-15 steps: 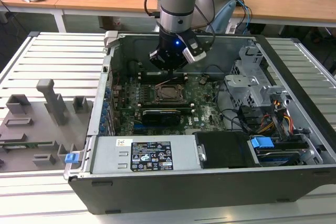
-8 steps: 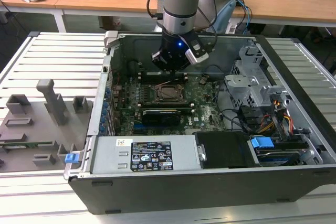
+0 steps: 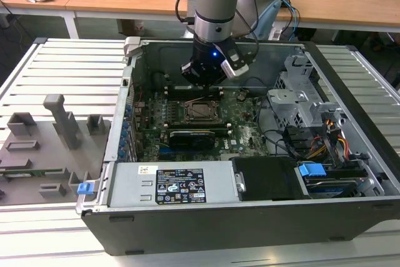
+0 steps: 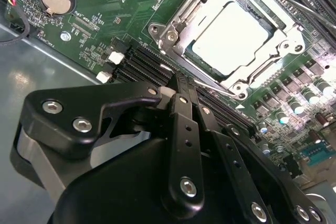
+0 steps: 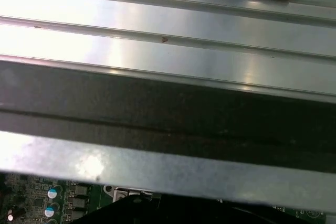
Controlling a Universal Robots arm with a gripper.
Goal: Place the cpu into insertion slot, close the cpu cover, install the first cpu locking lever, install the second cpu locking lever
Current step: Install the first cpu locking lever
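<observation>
The small square silvery cpu is seated in its socket, framed by the thin silver metal cpu cover. The black gripper is being held closed just beside it, gripping nothing.

Even, bright light is cast over the exterior view, and the inside of the computer case is left darker. Strong glare is seen on the cpu and on the metal rails, while the claw is rendered sharp and in focus.
</observation>
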